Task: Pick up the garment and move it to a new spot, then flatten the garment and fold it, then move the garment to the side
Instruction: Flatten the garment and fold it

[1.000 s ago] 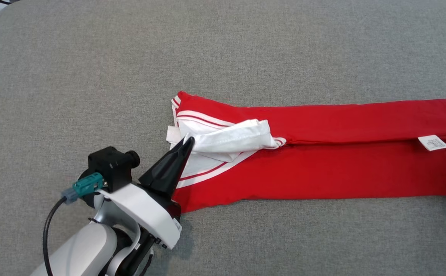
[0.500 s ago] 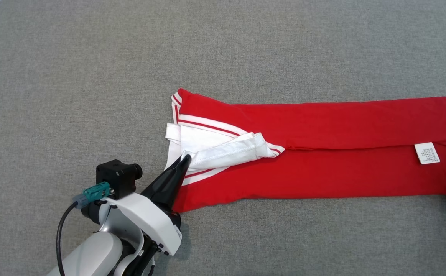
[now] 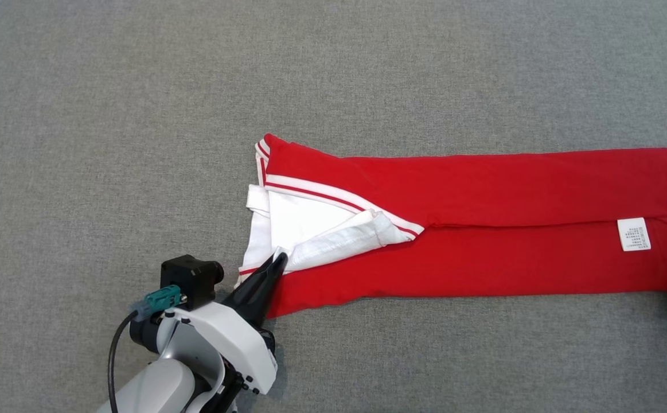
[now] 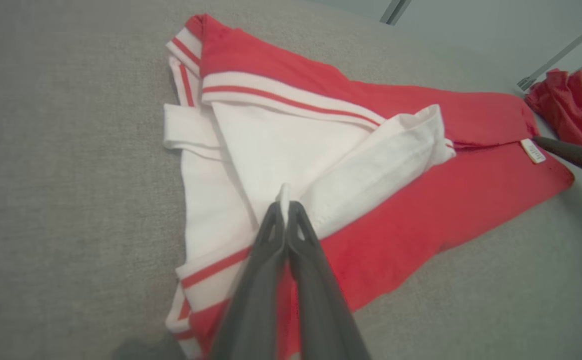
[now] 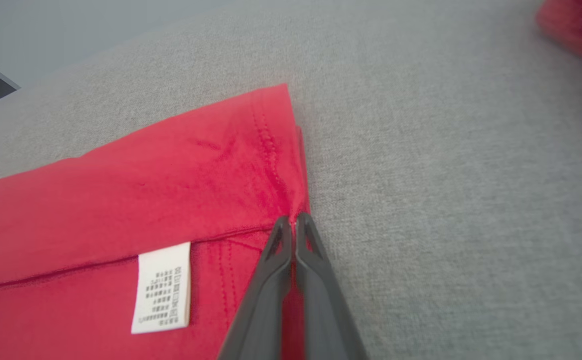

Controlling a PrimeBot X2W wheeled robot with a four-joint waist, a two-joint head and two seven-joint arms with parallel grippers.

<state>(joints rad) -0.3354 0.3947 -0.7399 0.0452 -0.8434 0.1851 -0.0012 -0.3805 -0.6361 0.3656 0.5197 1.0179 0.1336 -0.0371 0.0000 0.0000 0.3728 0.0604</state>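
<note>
Jaws pinched on garment (image 3: 482,189): left gripper (image 3: 280,257) at white hem, right gripper (image 5: 295,220) at red corner; left wrist view, another red cloth (image 4: 568,107).

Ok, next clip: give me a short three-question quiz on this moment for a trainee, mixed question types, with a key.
1. True or false: the left gripper is shut on a white edge of the garment.
2. Multiple choice: the care label lies nearer which? A) left gripper B) right gripper
3. Fill in: the right gripper pinches the garment's ___-coloured end.
Key: 1 true; 2 B; 3 red.
</note>
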